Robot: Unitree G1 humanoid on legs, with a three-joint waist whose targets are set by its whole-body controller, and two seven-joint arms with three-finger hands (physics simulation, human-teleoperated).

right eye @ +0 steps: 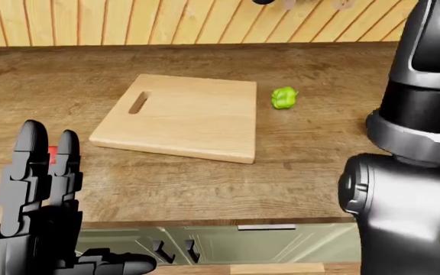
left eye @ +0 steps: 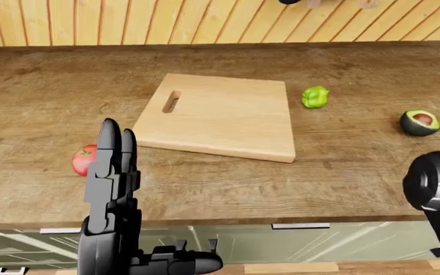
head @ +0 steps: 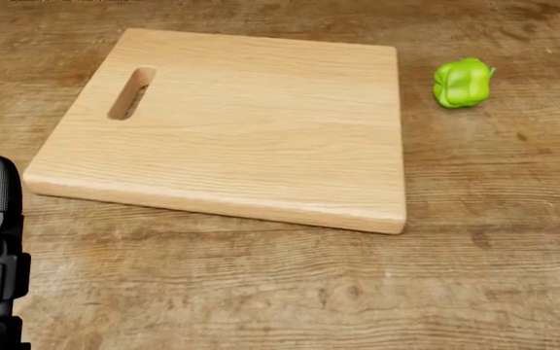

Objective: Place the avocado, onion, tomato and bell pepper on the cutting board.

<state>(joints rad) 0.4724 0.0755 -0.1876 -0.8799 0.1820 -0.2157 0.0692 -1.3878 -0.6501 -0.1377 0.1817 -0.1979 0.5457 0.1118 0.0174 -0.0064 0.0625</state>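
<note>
- We see the cutting board (left eye: 220,117) lying flat on the wooden counter (left eye: 44,86): a thick, pale slab with fine straight grain, roughly square, with a slotted handle hole (head: 131,92) near its left edge in the head view. Nothing lies on it.
- The bell pepper (head: 463,82) is small, bright green and lumpy with rounded lobes; it sits on the counter just beside the board's upper right corner, apart from it.
- The avocado (left eye: 420,122) is a cut half, dark-skinned with a green face and a brown pit, resting on the counter well to the right of the board in the left-eye view.
- The tomato (left eye: 84,159) is red, round and smooth, lying to the lower left of the board in the left-eye view, partly hidden behind our left hand.
- We cannot find the onion in any view.
- Our left hand (left eye: 113,172) is matte black and segmented, raised with its fingers (left eye: 109,143) straight and spread, clasping nothing; it stands near the tomato, though contact cannot be judged.
- Of the right arm (right eye: 407,189) we see only glossy dark rounded joints at the right edge; its hand does not show.
- The counter is dark, weathered, knotted wood; a wall (left eye: 128,20) of vertical light planks rises above it.
</note>
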